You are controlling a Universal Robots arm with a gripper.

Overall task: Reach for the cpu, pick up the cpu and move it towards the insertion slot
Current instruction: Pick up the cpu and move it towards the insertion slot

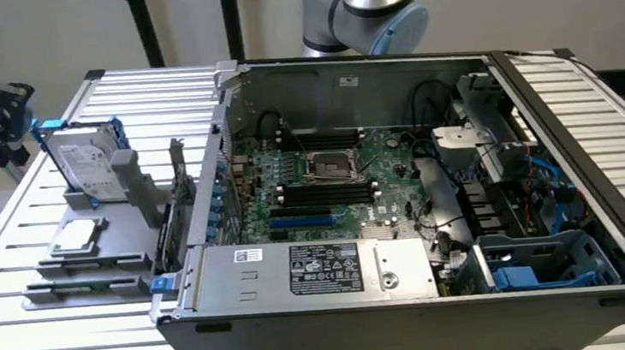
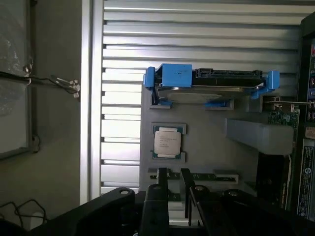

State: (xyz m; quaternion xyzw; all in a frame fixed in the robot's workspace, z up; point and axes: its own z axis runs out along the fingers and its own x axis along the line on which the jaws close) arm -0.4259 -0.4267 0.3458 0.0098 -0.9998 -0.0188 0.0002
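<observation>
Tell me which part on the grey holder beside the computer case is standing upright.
The blue-framed hard drive stands upright; the cpu lies flat on the holder.

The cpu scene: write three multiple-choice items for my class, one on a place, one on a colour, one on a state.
1. Where does the cpu lie?
A. On the grey tray outside the case.
B. Inside the case.
C. On the floor.

2. What colour is the frame round the drive?
A. Red.
B. Yellow.
C. Blue.

3. In what state is the gripper?
A. Shut on the cpu.
B. Open, holding nothing.
C. Shut on the drive.

Answers:
1 A: the cpu rests flat on the tray, to the exterior view's left of the case.
2 C: blue brackets clasp the upright drive.
3 B: its fingers stand apart, short of the cpu, with nothing between them.
</observation>
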